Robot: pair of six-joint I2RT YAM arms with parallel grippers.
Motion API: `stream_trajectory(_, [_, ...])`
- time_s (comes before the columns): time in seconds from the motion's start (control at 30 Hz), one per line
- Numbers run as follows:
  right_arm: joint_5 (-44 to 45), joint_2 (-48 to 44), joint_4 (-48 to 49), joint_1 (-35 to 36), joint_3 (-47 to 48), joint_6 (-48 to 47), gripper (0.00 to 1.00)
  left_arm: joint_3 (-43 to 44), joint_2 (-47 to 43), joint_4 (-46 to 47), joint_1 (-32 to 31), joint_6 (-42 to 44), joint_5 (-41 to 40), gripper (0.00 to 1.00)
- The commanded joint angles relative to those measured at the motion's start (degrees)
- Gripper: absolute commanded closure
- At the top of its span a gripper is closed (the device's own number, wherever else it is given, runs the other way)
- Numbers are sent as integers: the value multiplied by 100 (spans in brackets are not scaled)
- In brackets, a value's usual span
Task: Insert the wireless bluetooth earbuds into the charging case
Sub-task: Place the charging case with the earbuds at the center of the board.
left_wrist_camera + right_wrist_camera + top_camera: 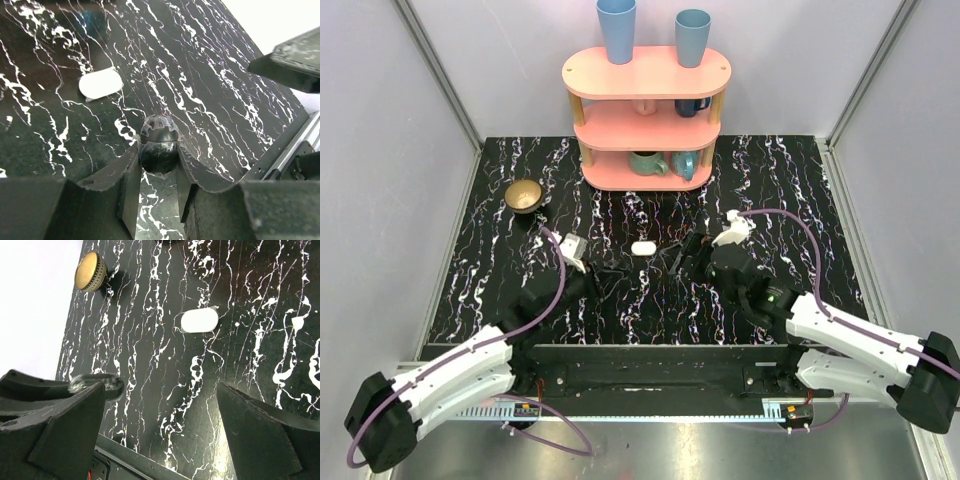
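The small smooth white oval plastic charging case (642,247) is seen lying flat near the centre of the black, white-veined marble worktop (790,180), roughly midway between the near and far edges. Its lid appears shut, though this cannot be told for certain. The left gripper (159,159) is closed narrowly on a small glossy dark rounded piece (159,136), which is pinched at the fingertips on the near-edge side of the case and a little to its left. This piece is judged to be 1 of the wireless bluetooth earbuds, yet it looks dark rather than white, so its identity is left uncertain. No other earbud can be made out. The tip pinch is judged to be chosen so that the piece is left exposed for lowering into a socket. The right gripper (165,420) is held with its jaws wide apart and empty, just to the right of the case, probably so that the case can be steadied or opened. A round brass-coloured bowl (524,195) stands near the far left corner, well apart from the work
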Motion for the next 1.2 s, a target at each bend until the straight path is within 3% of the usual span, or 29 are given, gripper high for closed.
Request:
stream_trajectory(0.0, [290, -219, -319, -10, -64, 166, 0, -52, 773, 1308, 27, -1073, -19, 100])
stream_trajectory(0.23, [201, -1017, -487, -19, -187, 413, 0, 431, 2707, 2619, 35, -1769, 588, 100])
stream_trajectory(0.43, [491, -1634, -802, -28, -100, -114, 0, 624, 3893, 3630, 35, -2262, 632, 100])
stream_trajectory(0.93, [52, -1485, -1014, -37, 68, -360, 0, 405, 5941, 6080, 62, -3448, 650, 94])
stream_trajectory(1.17, [122, -1406, -1005, -37, 120, -404, 0, 300, 6215, 6092, 88, -3624, 509, 82])
